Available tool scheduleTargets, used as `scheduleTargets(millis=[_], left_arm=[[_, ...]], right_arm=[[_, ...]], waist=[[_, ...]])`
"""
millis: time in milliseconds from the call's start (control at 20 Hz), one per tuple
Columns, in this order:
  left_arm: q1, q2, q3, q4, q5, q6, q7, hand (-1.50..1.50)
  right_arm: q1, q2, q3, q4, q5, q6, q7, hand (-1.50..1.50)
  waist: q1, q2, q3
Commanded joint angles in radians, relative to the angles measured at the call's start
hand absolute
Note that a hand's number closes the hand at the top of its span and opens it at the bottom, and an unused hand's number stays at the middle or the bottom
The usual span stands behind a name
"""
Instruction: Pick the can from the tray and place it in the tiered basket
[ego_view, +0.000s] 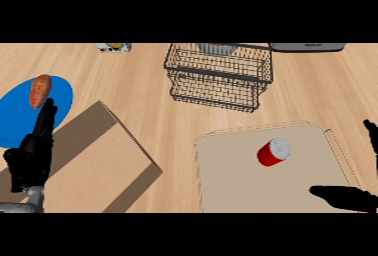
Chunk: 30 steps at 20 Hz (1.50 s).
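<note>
Red can (272, 152) with silver lid, standing upright near the centre of the beige tray (221, 175), untouched. Right hand (345, 196) at the tray's 4 o'clock, its fingers spread open and empty; left hand (33, 150) resting open at 9 o'clock of the view. Risk: the smooth cylinder may tip if nudged off-centre, and could catch on the black wire tiered basket (218, 75) at 12 o'clock, whose open mesh gives an uneven seat. Table (148, 70) of pale wood grain; blue plate (18, 115) carrying a sweet potato (39, 91).
</note>
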<state>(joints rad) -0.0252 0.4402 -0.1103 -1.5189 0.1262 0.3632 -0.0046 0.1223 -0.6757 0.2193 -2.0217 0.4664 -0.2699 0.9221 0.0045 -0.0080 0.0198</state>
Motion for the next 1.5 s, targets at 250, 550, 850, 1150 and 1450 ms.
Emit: scheduleTargets(millis=[250, 550, 850, 1150, 1450], left_arm=[[0.059, -0.114, -0.108, 0.075, 0.043, -0.042, 0.050, 0.00], [0.055, -0.121, -0.129, 0.070, 0.044, -0.055, 0.049, 0.00], [0.078, -0.142, -0.140, 0.085, 0.040, -0.041, 0.025, 0.00], [0.050, -0.127, -0.137, 0.084, 0.027, -0.026, 0.045, 0.00], [0.070, -0.145, -0.147, 0.078, 0.024, -0.008, 0.041, 0.00]], right_arm=[[-0.099, 0.019, 0.128, 0.040, 0.134, 0.167, 0.278, -1.50], [-0.164, 0.116, 0.179, 0.084, 0.165, 0.201, 0.336, -1.50], [-0.224, 0.194, 0.205, 0.163, 0.190, 0.241, 0.343, -1.50], [-0.262, 0.246, 0.211, 0.260, 0.176, 0.328, 0.390, -1.50], [-0.300, 0.296, 0.185, 0.317, 0.161, 0.360, 0.380, -1.50]], waist=[[0.023, 0.022, -0.027], [0.020, 0.018, -0.025], [0.023, 0.020, -0.025], [0.017, 0.023, -0.025], [0.009, 0.019, -0.024]])
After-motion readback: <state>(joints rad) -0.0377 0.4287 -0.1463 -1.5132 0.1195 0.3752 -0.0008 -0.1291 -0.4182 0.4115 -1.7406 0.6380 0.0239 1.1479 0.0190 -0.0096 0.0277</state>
